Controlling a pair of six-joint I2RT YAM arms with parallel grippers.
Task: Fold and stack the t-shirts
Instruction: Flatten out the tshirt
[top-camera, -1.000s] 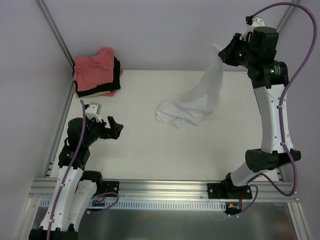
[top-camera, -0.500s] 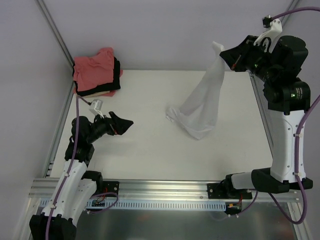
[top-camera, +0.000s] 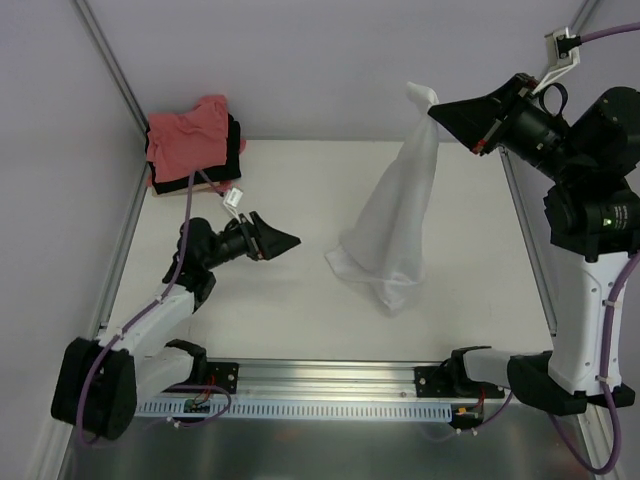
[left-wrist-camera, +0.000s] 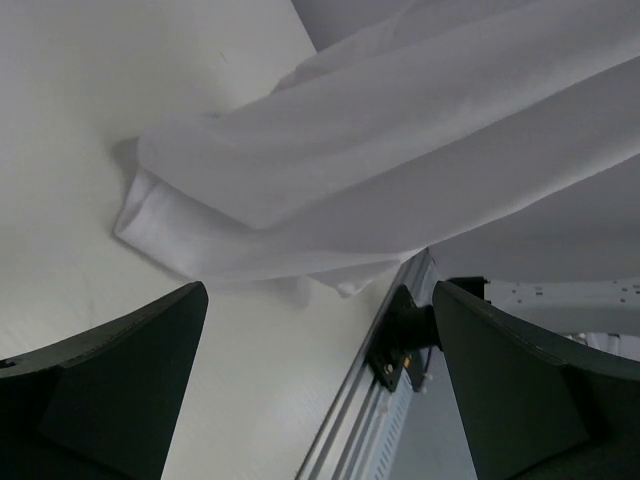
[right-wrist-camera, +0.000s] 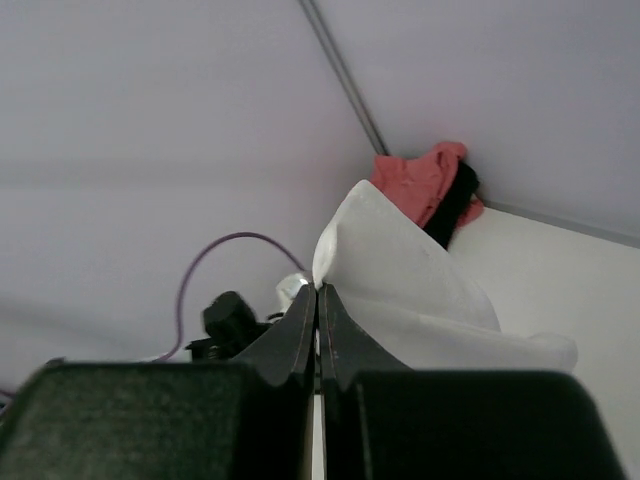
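right hand (top-camera: 434, 112) pinched top of white t-shirt (top-camera: 395, 225), which hung with hem on table (top-camera: 290, 310) | left hand (top-camera: 286, 239) stood wide, holding nothing, left of white t-shirt | pink-black stack (top-camera: 192, 148) lay far left of it

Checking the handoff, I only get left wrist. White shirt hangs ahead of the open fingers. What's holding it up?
Observer: The right gripper, shut on a pinched corner of the white shirt, high above the table.
Operator: Is the left gripper touching it?
Observer: No. From the top, the left gripper is apart from the shirt, to its left, pointing at its lower end.
Operator: Where's the stack?
Observer: Far left corner: a pink shirt on top, a black one under it.
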